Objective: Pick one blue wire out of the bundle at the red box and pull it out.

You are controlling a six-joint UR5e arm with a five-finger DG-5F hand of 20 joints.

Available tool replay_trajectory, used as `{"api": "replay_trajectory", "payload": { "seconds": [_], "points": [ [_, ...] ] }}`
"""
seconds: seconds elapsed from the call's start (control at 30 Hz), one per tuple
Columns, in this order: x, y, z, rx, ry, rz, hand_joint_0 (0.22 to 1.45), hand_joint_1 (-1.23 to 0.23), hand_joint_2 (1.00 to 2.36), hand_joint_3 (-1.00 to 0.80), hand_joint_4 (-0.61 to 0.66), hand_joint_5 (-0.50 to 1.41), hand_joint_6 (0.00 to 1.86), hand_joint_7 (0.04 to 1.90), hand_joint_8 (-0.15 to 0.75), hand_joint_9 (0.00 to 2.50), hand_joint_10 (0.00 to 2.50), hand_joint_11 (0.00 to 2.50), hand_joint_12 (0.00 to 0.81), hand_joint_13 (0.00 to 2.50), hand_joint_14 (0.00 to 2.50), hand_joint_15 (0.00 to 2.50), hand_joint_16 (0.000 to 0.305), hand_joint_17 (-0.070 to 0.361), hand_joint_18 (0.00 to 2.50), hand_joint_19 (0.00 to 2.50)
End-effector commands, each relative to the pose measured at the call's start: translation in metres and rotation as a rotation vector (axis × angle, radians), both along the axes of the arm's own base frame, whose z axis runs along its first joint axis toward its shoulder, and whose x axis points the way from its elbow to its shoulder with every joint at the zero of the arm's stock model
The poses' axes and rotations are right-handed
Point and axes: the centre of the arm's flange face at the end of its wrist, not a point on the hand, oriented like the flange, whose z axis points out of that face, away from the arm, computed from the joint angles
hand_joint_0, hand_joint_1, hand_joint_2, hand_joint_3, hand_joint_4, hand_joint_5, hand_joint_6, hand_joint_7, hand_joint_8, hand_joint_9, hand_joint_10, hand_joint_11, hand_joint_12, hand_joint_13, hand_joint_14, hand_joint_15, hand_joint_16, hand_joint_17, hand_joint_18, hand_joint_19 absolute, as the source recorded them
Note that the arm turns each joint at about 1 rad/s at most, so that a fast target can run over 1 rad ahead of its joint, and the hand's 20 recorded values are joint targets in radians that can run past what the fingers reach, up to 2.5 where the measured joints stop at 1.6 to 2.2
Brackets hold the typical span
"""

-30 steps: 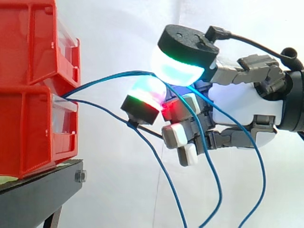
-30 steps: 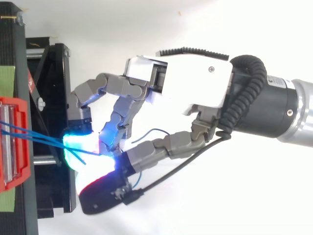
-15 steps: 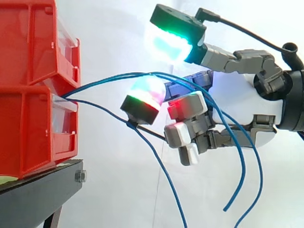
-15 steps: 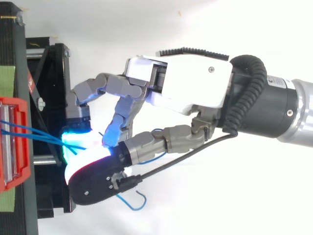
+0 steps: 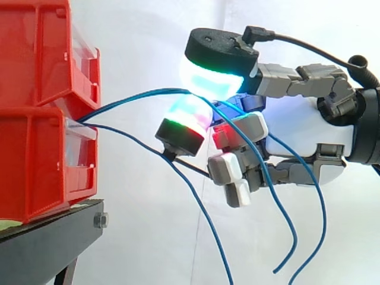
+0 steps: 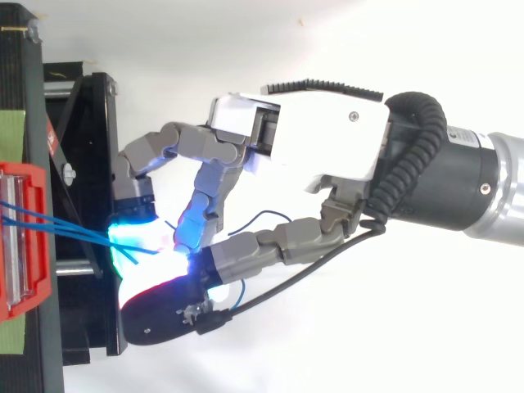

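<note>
Robot hand (image 5: 297,127), right of the stacked red plastic bins (image 5: 35,119): its glowing pads (image 5: 208,80) close in a narrow pinch on one thin blue wire (image 5: 142,94) that leaves the bins' front. Glare hides the contact itself. The other blue wires (image 5: 199,208) droop, some cut off at the lower edge. A black stand (image 5: 47,243) lies beneath the bins, and a white curtain (image 5: 142,35) hangs behind.

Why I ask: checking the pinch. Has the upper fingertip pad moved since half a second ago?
Yes. Right of the red bins, the upper pad has dropped onto the blue wire, meeting the lower pad.
</note>
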Motion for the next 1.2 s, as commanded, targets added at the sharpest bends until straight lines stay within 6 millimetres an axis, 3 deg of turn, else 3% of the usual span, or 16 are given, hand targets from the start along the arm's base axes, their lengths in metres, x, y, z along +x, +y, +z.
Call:
{"api": "replay_trajectory", "payload": {
  "seconds": [0.0, 0.1, 0.2, 0.3, 0.4, 0.57, 0.7, 0.83, 1.17],
  "points": [
    [0.0004, 0.0000, 0.0007, -0.004, -0.002, 0.000, 0.67, -0.96, 1.01, -0.35, 0.26, -0.14, 0.89, 1.21, 0.458, 1.25, 0.02, 1.17, 0.485, 1.22, 0.02, 0.69, 0.059, 0.133, 1.12, 0.63],
    [0.0010, 0.0001, 0.0015, -0.013, -0.008, -0.002, 0.66, -0.97, 1.00, -0.50, 0.31, -0.14, 0.88, 1.19, 0.453, 1.24, 0.02, 1.17, 0.484, 1.21, 0.02, 0.69, 0.059, 0.133, 1.11, 0.63],
    [0.0012, 0.0002, 0.0014, -0.020, -0.011, -0.003, 0.53, -0.76, 1.00, -0.50, 0.33, -0.12, 0.84, 1.21, 0.471, 1.32, 0.02, 1.07, 0.505, 1.26, 0.02, 0.67, 0.064, 0.143, 1.14, 0.64],
    [0.0014, 0.0014, 0.0016, -0.021, -0.012, -0.001, 0.55, -0.53, 1.00, -0.50, 0.30, -0.08, 0.79, 1.19, 0.457, 1.41, 0.02, 1.00, 0.494, 1.28, 0.02, 0.68, 0.063, 0.141, 1.16, 0.68],
    [0.0017, 0.0003, 0.0023, -0.021, -0.014, -0.003, 0.60, -0.46, 1.00, -0.45, 0.30, -0.07, 0.76, 1.20, 0.449, 1.44, 0.02, 0.98, 0.487, 1.30, 0.02, 0.69, 0.061, 0.137, 1.15, 0.70],
    [0.0018, 0.0014, 0.0023, -0.021, -0.014, -0.001, 0.60, -0.55, 1.01, -0.35, 0.33, -0.06, 0.74, 1.17, 0.469, 1.48, 0.02, 0.99, 0.495, 1.32, 0.02, 0.68, 0.062, 0.139, 1.16, 0.68],
    [0.0017, 0.0003, 0.0023, -0.021, -0.014, -0.003, 0.58, -0.70, 1.02, -0.23, 0.30, -0.06, 0.74, 1.26, 0.483, 1.47, 0.02, 1.02, 0.497, 1.31, 0.02, 0.68, 0.062, 0.139, 1.18, 0.66],
    [0.0023, 0.0004, 0.0038, -0.020, -0.017, -0.003, 0.57, -0.81, 1.02, -0.18, 0.35, -0.09, 0.84, 1.33, 0.493, 1.42, 0.02, 1.09, 0.500, 1.30, 0.02, 0.68, 0.062, 0.140, 1.18, 0.64],
    [0.0036, 0.0006, 0.0067, -0.018, -0.023, -0.003, 0.61, -0.90, 1.03, -0.14, 0.26, -0.13, 0.89, 1.27, 0.481, 1.30, 0.02, 1.12, 0.494, 1.26, 0.02, 0.69, 0.061, 0.137, 1.15, 0.64]
  ]
}}
